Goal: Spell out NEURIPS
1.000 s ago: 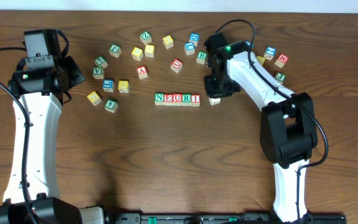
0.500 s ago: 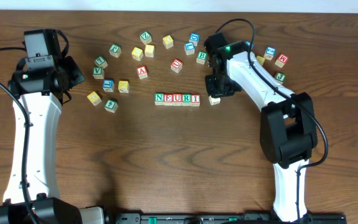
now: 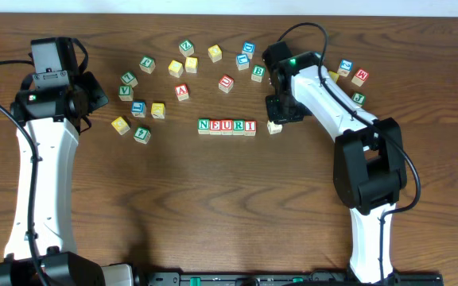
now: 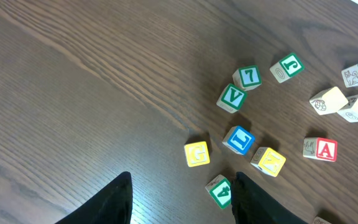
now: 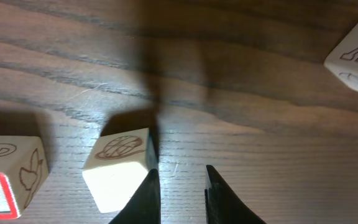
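Five cubes reading N, E, U, R, I stand in a row (image 3: 227,126) at mid-table. A pale cube (image 3: 274,127) sits just right of the row with a small gap between them. In the right wrist view this pale cube (image 5: 120,171) shows a drawn picture on its side, and the row's end cube (image 5: 5,177) stands to its left. My right gripper (image 3: 280,116) hovers just behind it. Its jaws (image 5: 180,177) stand slightly apart over bare wood, and the left finger is above the cube's right side. My left gripper (image 3: 94,94) is open and empty at far left.
Loose cubes lie scattered along the back (image 3: 189,63) and at the right (image 3: 352,75). Under the left gripper (image 4: 182,180) are a green 4 (image 4: 220,191), a yellow G (image 4: 197,154), a blue cube (image 4: 238,139), a green V (image 4: 232,98) and a red A (image 4: 322,149).
My right gripper has opened a little and drawn slightly back from the pale cube, which stays where it was. The left arm has not moved.
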{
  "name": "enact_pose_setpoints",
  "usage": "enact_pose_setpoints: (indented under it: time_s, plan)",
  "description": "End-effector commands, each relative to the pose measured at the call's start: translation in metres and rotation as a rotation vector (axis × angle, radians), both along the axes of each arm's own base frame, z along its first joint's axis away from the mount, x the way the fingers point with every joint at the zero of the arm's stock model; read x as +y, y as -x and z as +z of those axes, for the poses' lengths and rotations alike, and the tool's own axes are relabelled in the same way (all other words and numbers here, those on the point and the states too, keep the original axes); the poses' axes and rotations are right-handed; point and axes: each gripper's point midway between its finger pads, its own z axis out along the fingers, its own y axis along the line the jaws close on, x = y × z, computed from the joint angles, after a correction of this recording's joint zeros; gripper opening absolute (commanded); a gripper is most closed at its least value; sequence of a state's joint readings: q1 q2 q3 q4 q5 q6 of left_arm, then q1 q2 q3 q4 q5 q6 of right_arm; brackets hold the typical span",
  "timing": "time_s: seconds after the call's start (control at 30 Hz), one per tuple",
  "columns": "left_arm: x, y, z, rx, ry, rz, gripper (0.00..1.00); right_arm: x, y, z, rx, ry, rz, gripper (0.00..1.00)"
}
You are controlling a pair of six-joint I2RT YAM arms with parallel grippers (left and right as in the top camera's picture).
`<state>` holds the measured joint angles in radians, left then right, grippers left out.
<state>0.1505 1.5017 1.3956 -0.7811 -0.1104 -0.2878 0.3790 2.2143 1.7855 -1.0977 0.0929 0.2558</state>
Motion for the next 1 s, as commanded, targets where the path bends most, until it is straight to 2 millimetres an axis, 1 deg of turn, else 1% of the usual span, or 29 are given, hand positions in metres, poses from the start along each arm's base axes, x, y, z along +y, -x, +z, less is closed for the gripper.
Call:
enact_pose_setpoints:
  time_s: [0.0,0.03,0.07,0.13,0.17,0.3,0.37,0.43,0.5,0.6,0.77,0.97]
  plan:
    - [0.002,-0.002,0.004,-0.009,-0.002,0.006,0.50,-0.005,-0.004,0.001,-0.013,0.014,0.019,0.15]
    - [0.002,-0.002,0.004,-0.010,-0.002,0.006,0.50,-0.003,-0.005,0.001,-0.014,0.001,0.034,0.13]
    - [0.002,-0.002,0.004,-0.010,-0.002,0.006,0.50,0.009,-0.005,0.003,-0.012,-0.047,0.084,0.08]
    - [0.002,-0.002,0.004,-0.010,-0.002,0.006,0.50,0.020,-0.007,0.008,-0.018,-0.092,0.112,0.05]
    - [0.002,-0.002,0.004,-0.011,-0.002,0.006,0.50,0.025,-0.010,0.015,-0.031,-0.109,0.117,0.03]
    - [0.002,-0.002,0.004,-0.010,-0.002,0.006,0.51,0.036,-0.016,0.035,-0.080,-0.133,0.136,0.01]
    - [0.002,-0.002,0.004,-0.010,-0.002,0.006,0.50,0.041,-0.013,0.037,-0.081,-0.136,0.135,0.01]
    - [0.002,-0.002,0.004,-0.010,-0.002,0.006,0.50,0.043,-0.008,0.034,-0.062,-0.134,0.121,0.01]
    - [0.002,-0.002,0.004,-0.010,-0.002,0.006,0.50,0.045,0.000,0.026,-0.038,-0.127,0.115,0.01]
    - [0.002,-0.002,0.004,-0.011,-0.002,0.006,0.50,0.048,0.007,0.018,-0.022,-0.123,0.116,0.01]
    - [0.002,-0.002,0.004,-0.010,-0.002,0.006,0.50,0.053,0.013,0.009,-0.017,-0.120,0.130,0.01]
    - [0.002,-0.002,0.004,-0.010,-0.002,0.006,0.50,0.052,0.015,0.005,-0.013,-0.118,0.130,0.01]
